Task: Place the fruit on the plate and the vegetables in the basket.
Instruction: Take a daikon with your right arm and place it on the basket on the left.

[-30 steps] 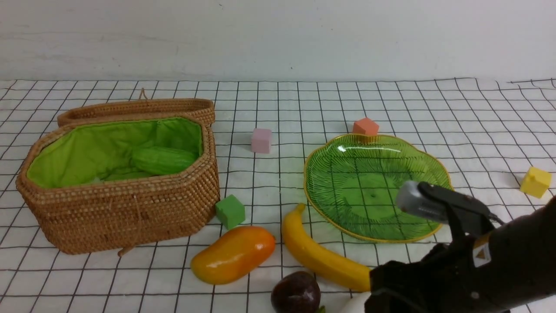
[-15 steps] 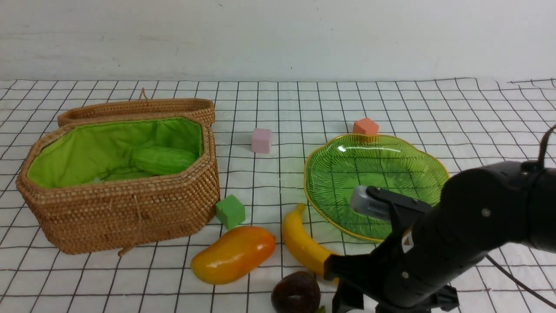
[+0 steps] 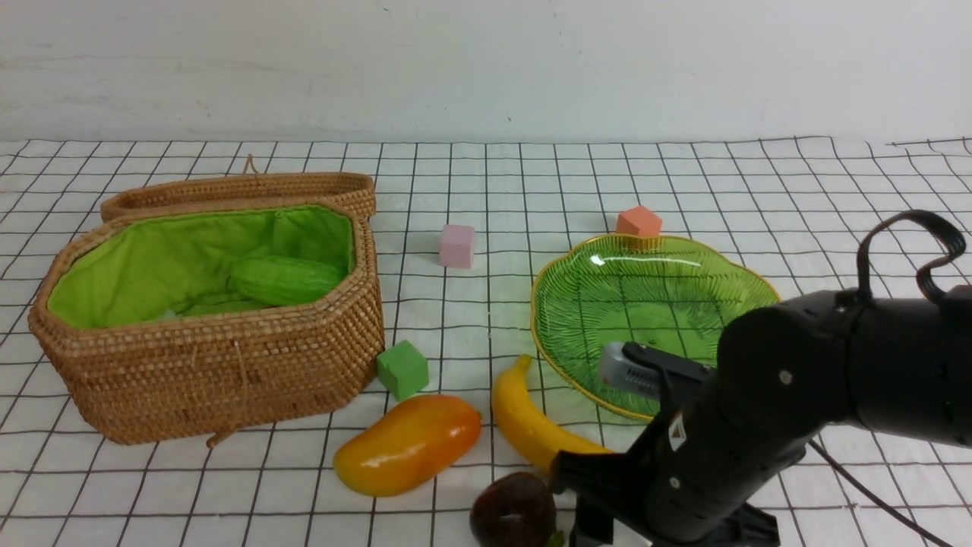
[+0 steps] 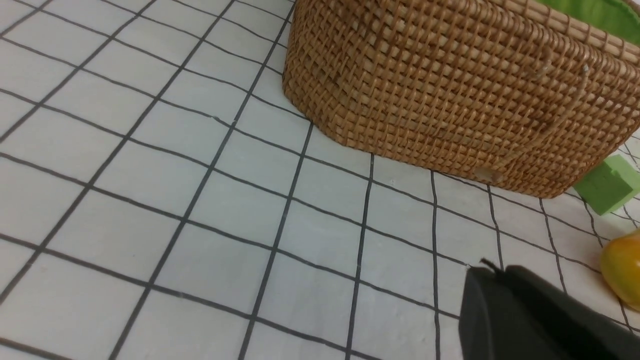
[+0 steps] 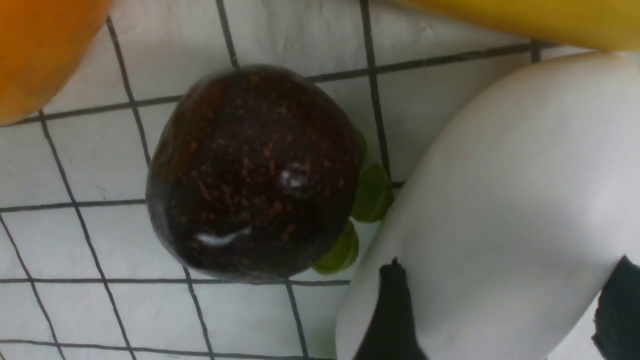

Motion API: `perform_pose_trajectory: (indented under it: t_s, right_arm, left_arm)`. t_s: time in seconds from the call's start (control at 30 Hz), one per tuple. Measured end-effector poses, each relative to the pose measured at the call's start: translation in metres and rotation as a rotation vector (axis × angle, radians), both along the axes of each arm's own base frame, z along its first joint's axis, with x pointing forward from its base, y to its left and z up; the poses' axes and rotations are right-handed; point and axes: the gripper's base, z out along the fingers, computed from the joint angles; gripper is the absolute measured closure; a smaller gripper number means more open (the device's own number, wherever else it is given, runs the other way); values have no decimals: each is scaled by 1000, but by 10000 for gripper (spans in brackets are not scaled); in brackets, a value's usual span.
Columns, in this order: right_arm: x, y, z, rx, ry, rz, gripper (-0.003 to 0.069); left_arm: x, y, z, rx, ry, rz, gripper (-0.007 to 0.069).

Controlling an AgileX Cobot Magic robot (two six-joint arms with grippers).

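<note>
Two dark fingertips [image 5: 392, 320] on the right gripper [image 5: 505, 310], parted wide, astride the white rounded piece [image 5: 500, 190]; cannot tell whether touching it. Smooth, matte, egg-curved there. Close beside it, the dark purple-brown ball [image 5: 255, 170]: glossy, orange-flecked, small green leaves at one side. Slivers of mango [image 5: 40, 50] and banana [image 5: 525, 15] nearby.

Such detail in the right wrist view only. Front view: shows just the bulky black right arm [image 3: 797, 395] at lower right, hiding the white piece; all three fruits on the cloth [image 3: 486, 319], lower centre. Right of centre, the ribbed green glass plate [image 3: 653, 304], scalloped, gold-rimmed. At left, the coarse wicker basket [image 3: 228, 380], lined in green fabric, ridged pale gourd [image 3: 285, 279] inside.

Left gripper [image 4: 495, 295] pressed shut, visible solely in the left wrist view, over the gridded cloth near the basket's weave.
</note>
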Motion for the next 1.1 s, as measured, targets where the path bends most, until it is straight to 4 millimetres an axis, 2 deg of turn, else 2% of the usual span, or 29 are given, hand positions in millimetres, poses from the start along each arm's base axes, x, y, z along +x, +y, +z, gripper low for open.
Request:
perform_pose_trajectory:
  t_s: [0.23,0.37,0.6,0.7,0.83,1.1]
  right_arm:
    - [4,2,-4,10,-3,-55,134]
    - [0,-3,-14,-48,36,-32,112]
    - [-3,-8,3,-50,-5,-10,76]
    - [-4,-9,3,-59,-2,-3,90]
    - [-5,-9,2,-66,4,10,184]
    - [-7,-9,7,-47,8,33,190]
  left_arm:
    - [0,0,0,0,0,0,599]
    - [0,0,0,0,0,0,595]
    - [0,0,0,0,0,0,595]
    - [0,0,0,0,0,0,595]
    - [0,0,0,0,0,0,595]
    - [0,0,0,0,0,0,595]
